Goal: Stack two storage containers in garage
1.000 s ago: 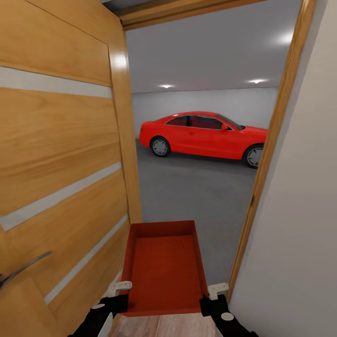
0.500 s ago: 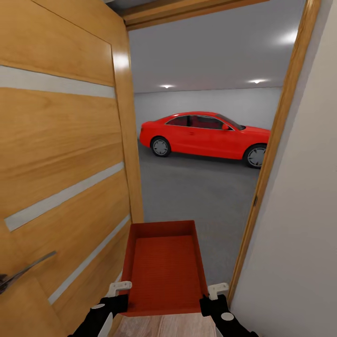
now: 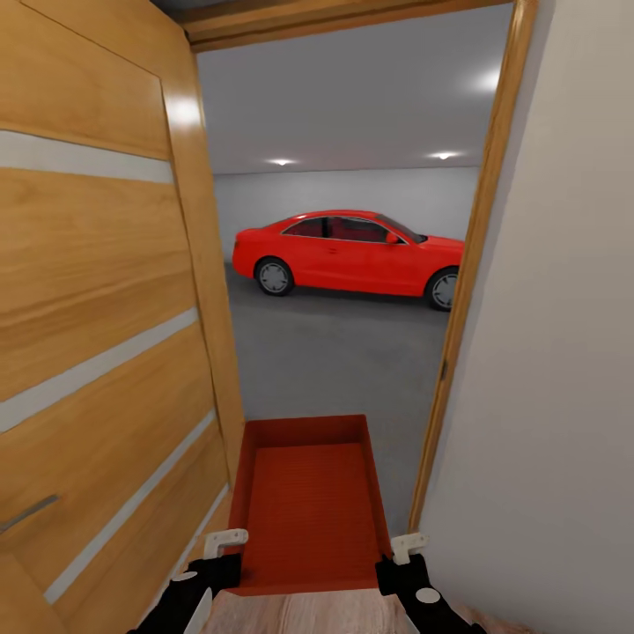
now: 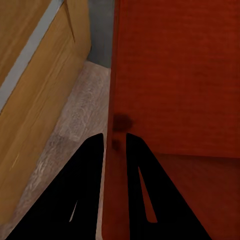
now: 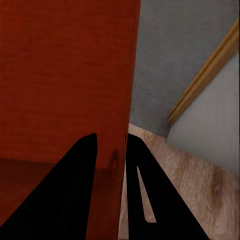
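**At the garage doorway, bin carried between both grippers**

Right at the threshold, the storage container (image 3: 308, 502) is held out ahead of the robot, level, with one gripper on each long side wall. The left gripper (image 3: 227, 539) is clamped over the left wall and the right gripper (image 3: 407, 546) over the right wall; in both wrist views the thin orange-red wall runs straight between the two dark fingers, so each one is pinching its wall. Makes sense to me: the walls are low and thin, so a two-sided grip keeps the bin from tipping.

The bin is empty, just a ribbed floor inside. It looks like a single container, though I can't rule out a second one nested underneath.

Just beside the left gripper is the open wooden door (image 3: 97, 335), and the door frame (image 3: 462, 264) sits close on the right gripper's side, so it's a tight squeeze. Ahead of the grippers are the grey garage floor (image 3: 343, 361) and a red car (image 3: 348, 251). My guess: roll through, then set it down.
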Robot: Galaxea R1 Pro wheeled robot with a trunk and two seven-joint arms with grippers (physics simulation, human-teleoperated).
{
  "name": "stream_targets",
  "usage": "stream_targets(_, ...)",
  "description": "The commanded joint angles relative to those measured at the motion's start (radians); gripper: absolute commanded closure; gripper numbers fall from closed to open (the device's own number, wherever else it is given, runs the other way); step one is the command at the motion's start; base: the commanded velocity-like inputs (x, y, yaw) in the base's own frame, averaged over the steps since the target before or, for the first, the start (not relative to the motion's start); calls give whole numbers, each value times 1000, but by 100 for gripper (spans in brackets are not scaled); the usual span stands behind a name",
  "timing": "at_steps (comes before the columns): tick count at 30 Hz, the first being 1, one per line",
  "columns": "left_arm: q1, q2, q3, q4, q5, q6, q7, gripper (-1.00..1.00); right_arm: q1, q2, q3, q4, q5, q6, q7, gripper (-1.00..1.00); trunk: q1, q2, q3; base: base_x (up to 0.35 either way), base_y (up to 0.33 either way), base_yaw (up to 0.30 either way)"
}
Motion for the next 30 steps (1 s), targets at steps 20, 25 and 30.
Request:
stream_targets(20, 0, -1, 9, -4, -21, -83, 10, 100, 0, 34, 14, 3, -6, -2, 61, 100, 0, -1, -1, 0, 0, -277)
stream_targets(25, 0, -1, 9, -4, -21, -83, 10, 100, 0, 34, 14, 3, -6, -2, 61, 100, 0, -1, -1, 0, 0, -100)
stream_targets(30, 0, -1, 9, -4, -21, -83, 10, 100, 0, 33, 14, 3, -6, -2, 62, 100, 0, -1, -1, 0, 0, -9)
